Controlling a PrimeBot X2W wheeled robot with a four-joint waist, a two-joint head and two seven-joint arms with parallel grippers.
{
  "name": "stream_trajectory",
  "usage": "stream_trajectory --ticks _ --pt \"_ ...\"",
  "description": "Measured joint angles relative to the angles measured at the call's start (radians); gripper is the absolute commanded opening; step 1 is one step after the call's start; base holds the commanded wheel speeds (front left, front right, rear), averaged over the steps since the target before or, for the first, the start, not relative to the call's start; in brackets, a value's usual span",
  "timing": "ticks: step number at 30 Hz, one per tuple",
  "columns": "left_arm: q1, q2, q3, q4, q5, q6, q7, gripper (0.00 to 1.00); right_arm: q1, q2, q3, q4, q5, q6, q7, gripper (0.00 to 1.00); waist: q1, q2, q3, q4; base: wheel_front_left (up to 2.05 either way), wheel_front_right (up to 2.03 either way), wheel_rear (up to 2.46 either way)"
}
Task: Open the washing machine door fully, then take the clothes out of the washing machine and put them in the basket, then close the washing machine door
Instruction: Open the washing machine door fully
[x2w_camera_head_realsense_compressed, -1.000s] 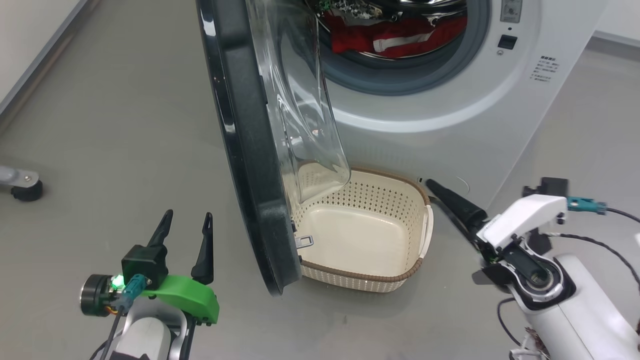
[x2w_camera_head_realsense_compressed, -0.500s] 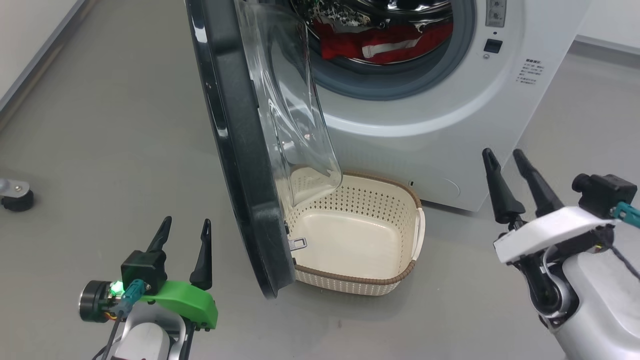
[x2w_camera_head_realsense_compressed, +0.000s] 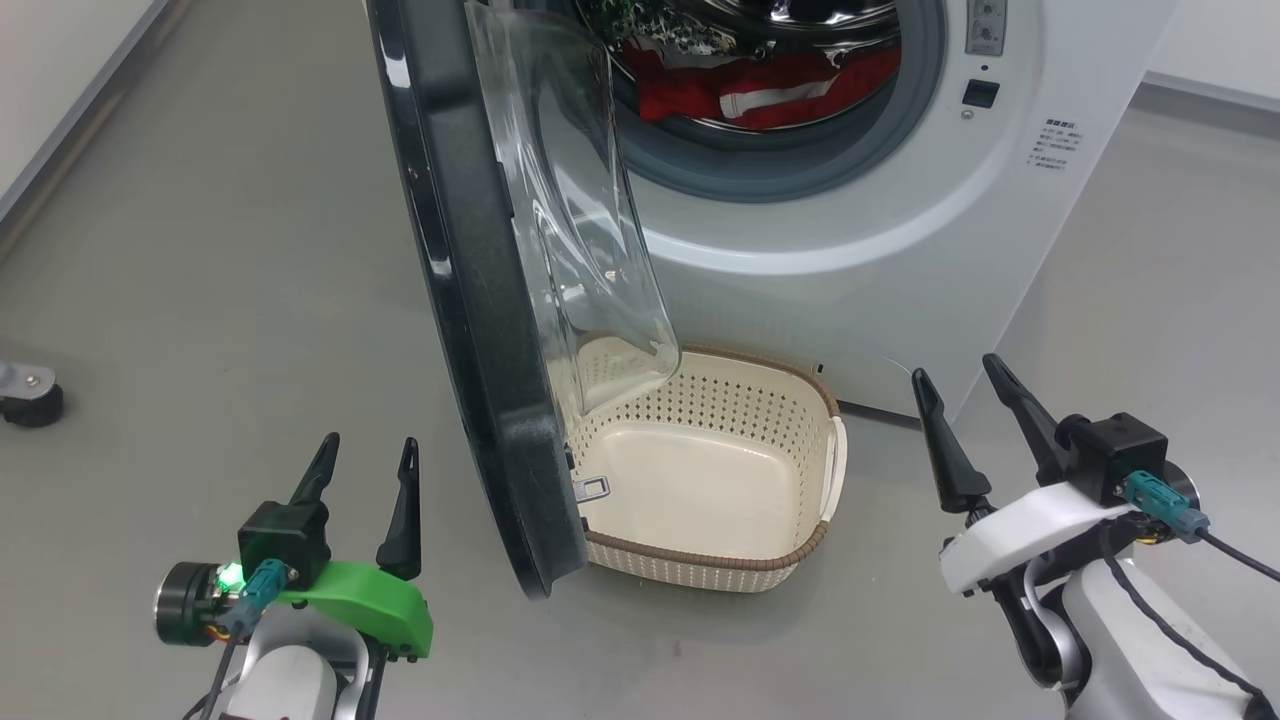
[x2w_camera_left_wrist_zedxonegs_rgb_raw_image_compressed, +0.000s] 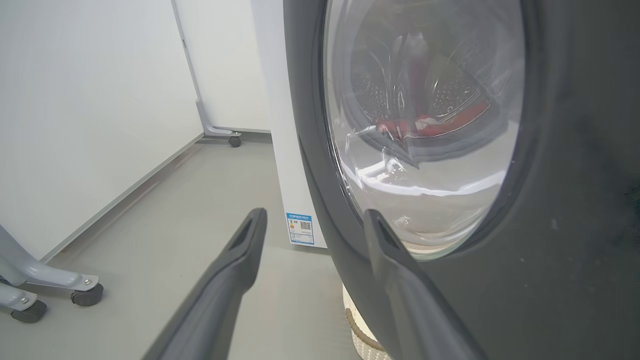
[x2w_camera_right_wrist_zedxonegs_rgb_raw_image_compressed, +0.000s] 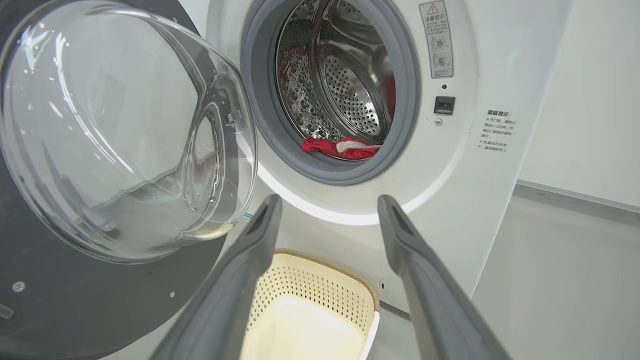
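In the drum (x2w_camera_right_wrist_zedxonegs_rgb_raw_image_compressed: 350, 85) of the washing machine (x2w_camera_head_realsense_compressed: 850, 250) the clothes (x2w_camera_head_realsense_compressed: 760, 90) lie heaped at the bottom, red with a white band (a speckled patch (x2w_camera_head_realsense_compressed: 670, 30) above them may be another garment, too unclear to tell). The basket (x2w_camera_head_realsense_compressed: 745, 400) sits on the floor (x2w_camera_head_realsense_compressed: 200, 250) just before the machine, its cream bottom bare, with the washing machine door (x2w_camera_head_realsense_compressed: 470, 300) swung out over its left side. The left end effector (x2w_camera_head_realsense_compressed: 369, 443) and right end effector (x2w_camera_head_realsense_compressed: 955, 367) hover spread wide, holding nothing.

- The grey floor (x2w_camera_head_realsense_compressed: 240, 260) is carrying everything.
- The washing machine (x2w_camera_head_realsense_compressed: 800, 290) is standing on it.
- The basket (x2w_camera_head_realsense_compressed: 700, 557) is sitting just before the machine.
- A castor (x2w_camera_head_realsense_compressed: 30, 405) is resting far left.
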Motion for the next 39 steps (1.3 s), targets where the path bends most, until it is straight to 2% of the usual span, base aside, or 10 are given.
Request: stream_trajectory --ticks 4,16,32,39 --pt "0.0 0.0 0.0 0.0 -0.005 0.0 0.0 1.0 0.001 0.033 -0.035 -0.021 -0.038 -0.021 0.0 1.0 0.0 0.0 0.002 -0.003 0.0 0.0 0.0" --pt "0.002 0.0 0.0 0.0 -0.006 0.0 0.0 1.0 0.039 0.072 -0.094 -0.025 -0.117 -0.029 0.0 1.0 0.0 0.0 0.007 -0.004 0.0 0.0 0.0" --pt "0.003 -0.001 -0.001 0.001 -0.008 0.0 0.0 1.0 0.065 0.122 -0.156 -0.025 -0.171 -0.026 0.0 1.0 0.0 0.0 0.007 0.0 0.0 0.0 0.0" --pt "0.003 -0.002 -0.001 0.001 -0.008 0.0 0.0 1.0 0.07 0.143 -0.178 -0.023 -0.188 -0.009 0.0 1.0 0.0001 0.0 0.008 0.003 0.0 0.0 0.0"
